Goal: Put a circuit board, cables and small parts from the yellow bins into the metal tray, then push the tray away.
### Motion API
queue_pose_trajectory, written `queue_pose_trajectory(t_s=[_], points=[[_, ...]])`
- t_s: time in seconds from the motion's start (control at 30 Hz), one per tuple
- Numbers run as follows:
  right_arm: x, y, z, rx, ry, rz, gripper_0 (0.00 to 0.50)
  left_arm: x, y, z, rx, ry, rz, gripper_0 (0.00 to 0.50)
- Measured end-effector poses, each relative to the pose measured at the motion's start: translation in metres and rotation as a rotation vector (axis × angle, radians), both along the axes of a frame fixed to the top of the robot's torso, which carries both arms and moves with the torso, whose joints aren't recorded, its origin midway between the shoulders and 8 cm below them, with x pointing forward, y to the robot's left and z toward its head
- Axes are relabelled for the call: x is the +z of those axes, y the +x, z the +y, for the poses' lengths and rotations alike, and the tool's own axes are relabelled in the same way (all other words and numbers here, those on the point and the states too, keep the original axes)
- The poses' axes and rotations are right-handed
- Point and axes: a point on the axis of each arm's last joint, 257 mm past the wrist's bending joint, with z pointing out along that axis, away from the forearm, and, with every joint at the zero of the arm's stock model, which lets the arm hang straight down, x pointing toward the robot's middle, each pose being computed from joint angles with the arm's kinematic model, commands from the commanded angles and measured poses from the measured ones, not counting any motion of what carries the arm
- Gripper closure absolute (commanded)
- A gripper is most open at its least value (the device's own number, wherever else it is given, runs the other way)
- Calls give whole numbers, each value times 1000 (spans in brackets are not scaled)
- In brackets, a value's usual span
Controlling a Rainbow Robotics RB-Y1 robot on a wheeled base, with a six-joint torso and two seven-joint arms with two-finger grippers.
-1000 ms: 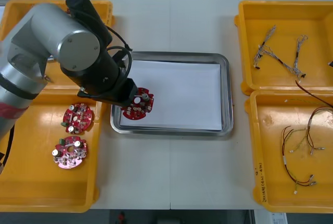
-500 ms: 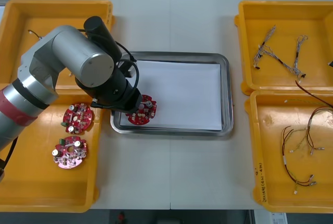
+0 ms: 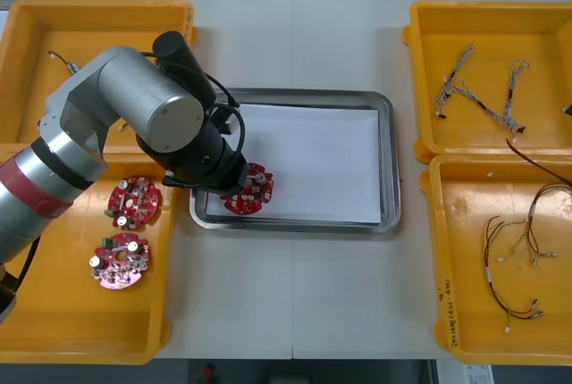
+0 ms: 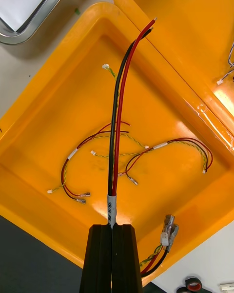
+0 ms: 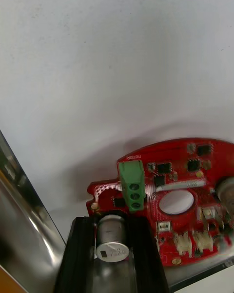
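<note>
Lower left of the metal tray (image 3: 386, 170) in the front view, we have the left gripper (image 5: 112, 224) clamped on the capacitor (image 5: 112, 246) of a round red circuit board (image 3: 254, 193), low over the white liner (image 5: 117, 53); we can't confirm contact. Step: placing the board. Next: release, then lift straight up. Right gripper (image 4: 112, 229) pinches a red and black cable (image 4: 117, 107) over the lower right yellow bin (image 3: 465, 313).

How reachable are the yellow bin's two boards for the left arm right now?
Probably not yet: the left gripper is shut on a circuit board over the metal tray. Otherwise the two boards lie uncovered nearby.
</note>
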Motion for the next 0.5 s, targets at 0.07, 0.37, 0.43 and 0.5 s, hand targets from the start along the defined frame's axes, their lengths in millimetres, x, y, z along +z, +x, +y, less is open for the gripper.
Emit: queue_pose_trajectory(t_s=[0.07, 0.37, 0.43, 0.5], points=[[0, 0, 0, 0, 0, 0, 500, 0, 0, 0, 2, 0, 0, 23], [0, -1, 3, 9, 7, 6, 500, 0, 0, 0, 31, -7, 5, 0], [0, -1, 4, 13, 9, 6, 500, 0, 0, 0, 31, -7, 5, 0], [2, -1, 6, 20, 13, 3, 500, 0, 0, 0, 31, -7, 5, 0]])
